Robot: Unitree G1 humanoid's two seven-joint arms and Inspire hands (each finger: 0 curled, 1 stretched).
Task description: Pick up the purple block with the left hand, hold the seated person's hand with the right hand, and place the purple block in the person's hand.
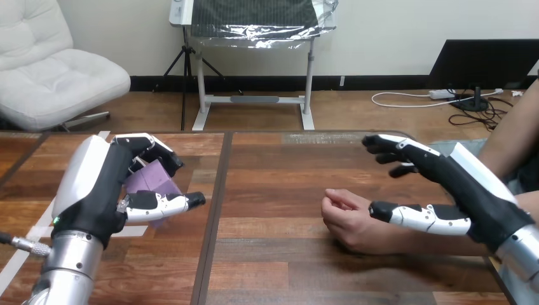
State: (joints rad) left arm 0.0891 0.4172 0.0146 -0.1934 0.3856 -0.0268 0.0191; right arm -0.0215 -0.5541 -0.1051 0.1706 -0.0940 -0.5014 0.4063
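The purple block [151, 180] sits inside my left hand [102, 184] at the table's left, with the fingers curled over its top and the thumb across its near side. The block is lifted clear of the table. The person's hand [346, 219] lies on the wood right of centre, loosely curled, its forearm running off to the right. My right hand [467, 184] hovers over that forearm, open. Its fingers [388, 147] point left, above and beyond the person's hand, and its thumb [413, 216] hovers above the wrist without curling round it.
A dark seam [216, 210] runs down the wooden table between the two hands. White tape strips [25, 248] mark the table's near left part. The person's other arm [518, 130] shows at the right edge.
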